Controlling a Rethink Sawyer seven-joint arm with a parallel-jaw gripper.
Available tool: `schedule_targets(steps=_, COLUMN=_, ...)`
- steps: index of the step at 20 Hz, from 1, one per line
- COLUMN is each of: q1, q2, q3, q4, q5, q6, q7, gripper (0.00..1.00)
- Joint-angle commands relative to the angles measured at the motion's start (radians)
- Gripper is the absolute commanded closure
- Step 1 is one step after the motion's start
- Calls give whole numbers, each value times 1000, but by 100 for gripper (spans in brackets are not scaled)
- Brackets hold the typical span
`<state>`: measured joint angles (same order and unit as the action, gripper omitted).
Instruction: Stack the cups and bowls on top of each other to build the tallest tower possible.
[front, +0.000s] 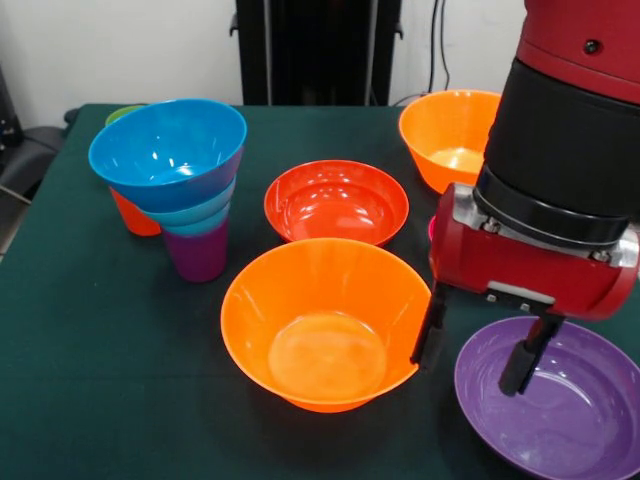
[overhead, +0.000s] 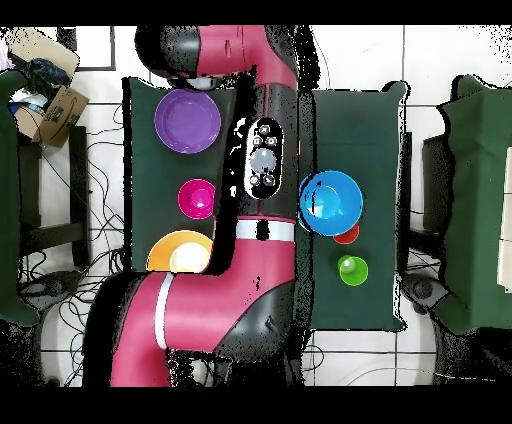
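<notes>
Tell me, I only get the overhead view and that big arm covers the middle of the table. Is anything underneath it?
Observer: Yes. The front view shows a large orange bowl there, upright and empty.
Operator: Is anything else hidden?
Observer: A shallow red-orange bowl sits just beyond it, farther from the front camera, and it is also empty.
Operator: And where are the fingers?
Observer: The gripper is open. One of its fingers is well above the large orange bowl's rim, only overlapping it in the front view, and the other hangs over the purple bowl.
</notes>
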<state>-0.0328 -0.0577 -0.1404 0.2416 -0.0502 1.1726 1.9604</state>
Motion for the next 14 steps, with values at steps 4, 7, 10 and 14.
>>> schedule_targets(steps=4, q1=7, q2=40, q3=20, q4=-29, q5=30, q6=63, q7=153, gripper=0)
schedule_targets(steps=7, q1=5, q2=47, q3=11, q4=-34, q5=42, q6=57, q7=142, gripper=0)
schedule_targets(steps=10, q1=9, q2=47, q3=3, q4=-31, q5=55, q6=59, q7=137, gripper=0)
schedule_targets(steps=14, q1=11, q2=51, q3=-11, q4=-31, q5=69, q6=56, q7=136, gripper=0)
